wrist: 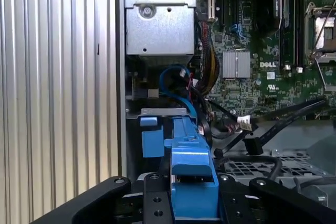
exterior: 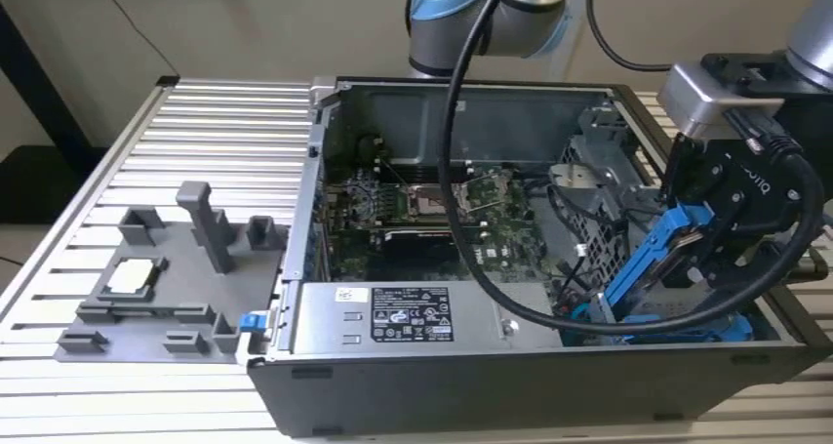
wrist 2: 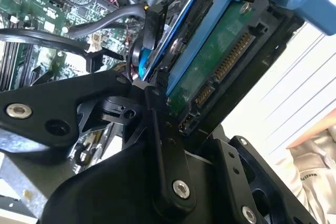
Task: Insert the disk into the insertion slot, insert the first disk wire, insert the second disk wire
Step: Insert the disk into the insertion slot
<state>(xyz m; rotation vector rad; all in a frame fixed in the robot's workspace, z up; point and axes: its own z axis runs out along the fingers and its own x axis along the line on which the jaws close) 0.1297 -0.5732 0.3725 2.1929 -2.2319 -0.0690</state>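
We have the fingers [wrist: 156, 201] clamped on the disk [exterior: 654, 259], which is tilted steeply at lower right of the exterior view. Lower end sits inside the case [exterior: 521, 385], at the insertion slot [exterior: 588, 234], not seated.

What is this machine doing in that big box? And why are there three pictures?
It is a robot arm working at an open computer case on a ribbed metal table. One picture comes from a camera standing off to the side. The other two come from cameras riding on the arm's wrist. The arm's hand is shut on the disk, a flat drive in a blue frame. It holds the drive tilted, lower end down in the case at the blue-fitted insertion slot. Inside the case are a green circuit board and a grey power box. A grey tray of holders lies on the table beside the case.
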